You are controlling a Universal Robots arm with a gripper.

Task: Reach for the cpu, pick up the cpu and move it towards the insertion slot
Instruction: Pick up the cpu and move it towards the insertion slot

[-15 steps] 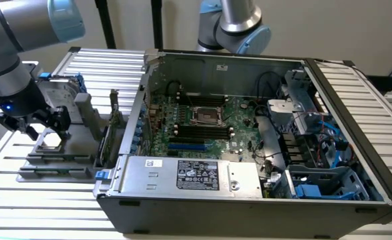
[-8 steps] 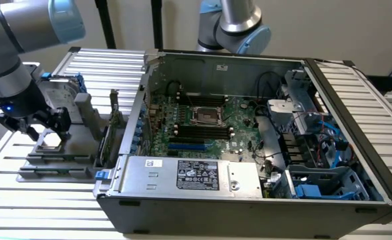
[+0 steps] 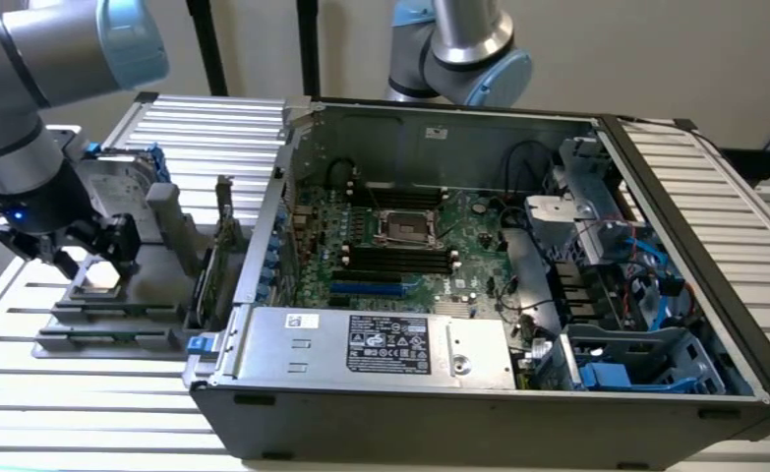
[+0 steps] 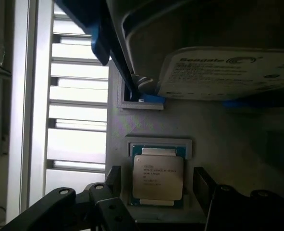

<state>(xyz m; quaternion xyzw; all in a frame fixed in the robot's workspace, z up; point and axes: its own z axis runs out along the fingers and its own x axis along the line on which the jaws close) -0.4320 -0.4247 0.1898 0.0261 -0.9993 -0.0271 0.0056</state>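
Wrist view: the gripper [image 4: 156, 176] hangs over the cpu [image 4: 158, 179] with its fingers [image 4: 113, 179] spread, one on each side and clear of the chip's edges. The cpu lies flat in a square pocket of the grey fixture [image 4: 228, 139]. Beyond it stands a Seagate hard drive [image 4: 228, 72] in blue brackets. Exterior view: at 3 o'clock from the gripper, past an upright circuit card [image 3: 220, 228] and the computer case wall [image 3: 279, 231], sits the insertion slot [image 3: 404, 224] on the green motherboard [image 3: 470, 246].

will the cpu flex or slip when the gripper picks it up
The cpu looks flat and rigid with a metal lid, so it probably won't flex or roll. Its thin edges give the open gripper little to grip, so it may slip. It sits in a recess of the grey holder, so it likely must lift straight up.
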